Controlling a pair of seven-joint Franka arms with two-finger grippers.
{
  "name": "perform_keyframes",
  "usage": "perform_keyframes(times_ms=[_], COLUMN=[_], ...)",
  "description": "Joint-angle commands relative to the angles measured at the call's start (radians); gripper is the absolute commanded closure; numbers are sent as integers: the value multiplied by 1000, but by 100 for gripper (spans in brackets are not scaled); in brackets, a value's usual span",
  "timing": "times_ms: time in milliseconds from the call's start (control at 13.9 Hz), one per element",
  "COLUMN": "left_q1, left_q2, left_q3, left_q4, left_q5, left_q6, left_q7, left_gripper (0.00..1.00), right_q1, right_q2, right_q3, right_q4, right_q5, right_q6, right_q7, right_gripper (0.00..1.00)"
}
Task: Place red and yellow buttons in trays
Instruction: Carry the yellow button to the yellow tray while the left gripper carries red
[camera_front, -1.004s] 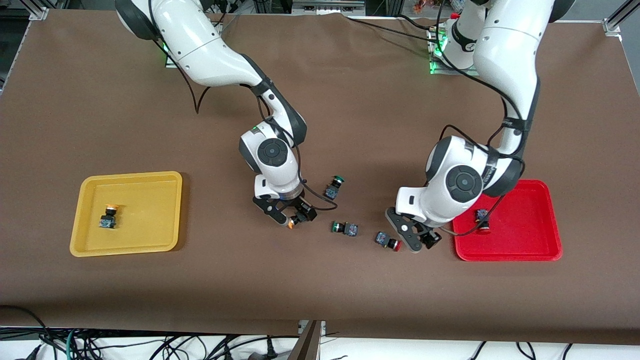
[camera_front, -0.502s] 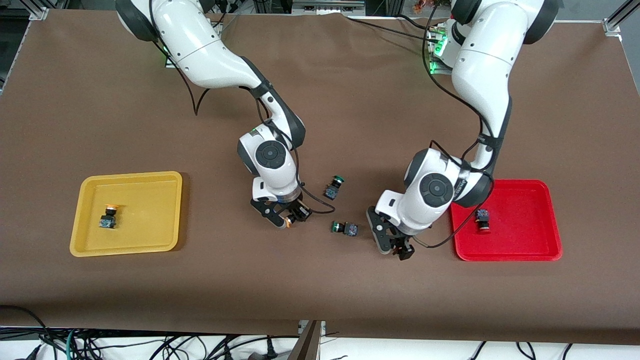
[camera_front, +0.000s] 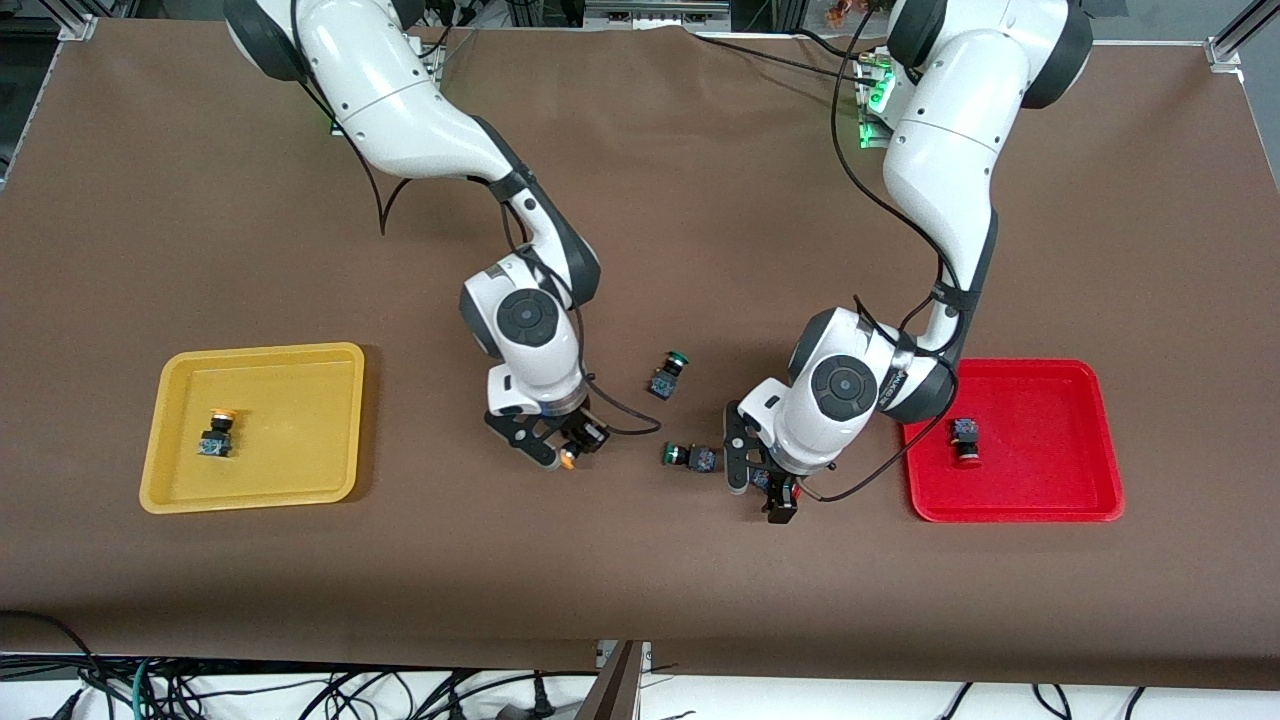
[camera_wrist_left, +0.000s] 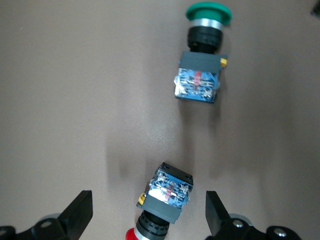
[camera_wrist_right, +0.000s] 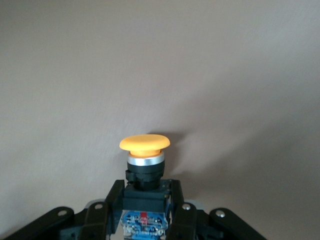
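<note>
My right gripper (camera_front: 565, 450) is shut on a yellow button (camera_front: 568, 459) and holds it over bare table between the yellow tray (camera_front: 300, 420) and the green buttons. In the right wrist view the fingers clamp its dark body (camera_wrist_right: 145, 197), cap pointing away. My left gripper (camera_front: 760, 497) is open and straddles a red button (camera_front: 764, 481) lying on the table beside the red tray (camera_front: 1050, 450). In the left wrist view this red button (camera_wrist_left: 166, 192) lies between the spread fingers (camera_wrist_left: 80, 215), untouched. One yellow button (camera_front: 217, 433) lies in the yellow tray. One red button (camera_front: 965, 441) lies in the red tray.
Two green-capped buttons lie on the table in the middle: one (camera_front: 668, 373) farther from the front camera, one (camera_front: 690, 457) right beside my left gripper. The latter also shows in the left wrist view (camera_wrist_left: 202, 65). Brown cloth covers the table.
My left gripper swung from the red tray's edge over the loose red button and now straddles it. My right gripper moved a little toward the yellow tray with the yellow button.
</note>
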Motion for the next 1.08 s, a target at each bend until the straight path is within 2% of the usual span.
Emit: perform_keyframes(times_ms=[0,143,215,430,502,717,789,861,932,1004], left_q1=[-11,-9,-8,-8,-14,-19,-20,-19,-13,-9], left_q2=[30,39,42,59,59,59,59,57,54,47], left_q3=[13,11,11,11,11,11,11,11,11,11], left_q4=[32,32,30,30,30,30,30,30,30,32], left_q5=[29,88,105,109,109,110,110,112,109,110], left_q6=[-1,-1,-1,-1,-1,-3,-3,-3,-3,-8], left_q7=[72,83,83,82,75,71,69,69,68,68], left_gripper=[1,1,4,8,23,46,60,83,97,100], right_q1=[-82,-122,-154,-267,-309,-442,-475,-498,-524,-548], right_q2=[-85,-127,-147,-213,-240,-271,-273,-274,-276,-277], right_q3=[17,11,7,6,7,6,7,6,6,4], right_q4=[-4,-12,-18,-64,-99,-170,-185,-202,-227,-254], right_q5=[5,16,19,19,19,19,19,19,19,19], right_q6=[-158,-274,-324,-436,-441,-427,-418,-412,-398,-364], right_q7=[-197,-375,-473,-733,-820,-1061,-1107,-1143,-1172,-1207], right_gripper=[80,80,80,80,80,80,80,80,80,80])
